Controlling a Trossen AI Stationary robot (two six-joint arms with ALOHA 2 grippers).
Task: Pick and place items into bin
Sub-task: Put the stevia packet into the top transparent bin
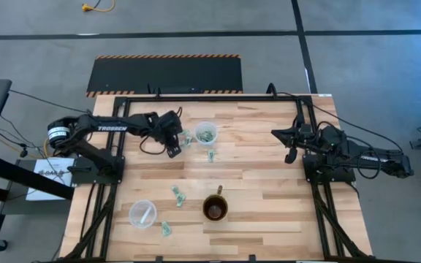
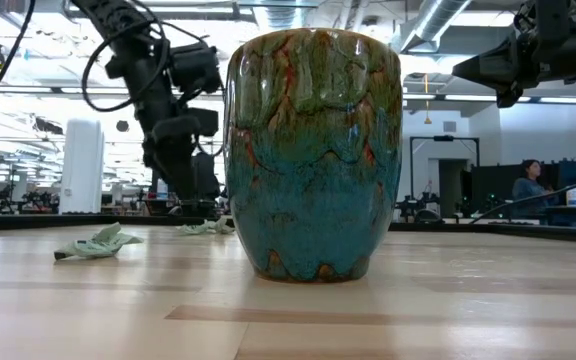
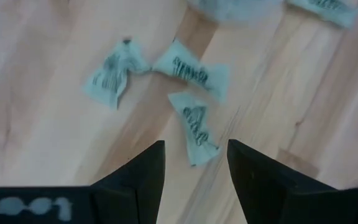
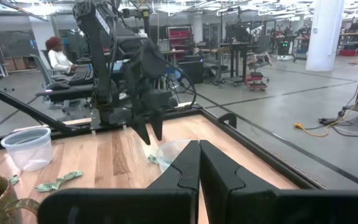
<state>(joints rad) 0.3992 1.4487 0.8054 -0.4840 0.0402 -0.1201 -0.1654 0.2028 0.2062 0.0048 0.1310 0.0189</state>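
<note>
Several small pale green-and-white wrappers lie on the wooden table. Three of them [image 3: 194, 121] sit just under my left gripper [image 3: 194, 155], which hangs open above them, pointing down, beside a clear cup [image 1: 205, 132] holding green pieces. In the high view this gripper [image 1: 175, 148] is at the table's far left part, with that cluster of wrappers [image 1: 185, 139] next to it. Two other wrappers lie together, the rest singly [image 1: 210, 155] [image 1: 176, 193] [image 1: 165, 229]. My right gripper [image 4: 199, 155] is shut and raised at the table's right side [image 1: 291, 142].
A glazed mug [image 1: 215, 208] stands near the table's near edge and fills the middle of the low view [image 2: 313, 150]. A second clear cup [image 1: 142, 212] stands near the left near corner. Dark frame rails [image 1: 218, 97] run along the table's far and side edges.
</note>
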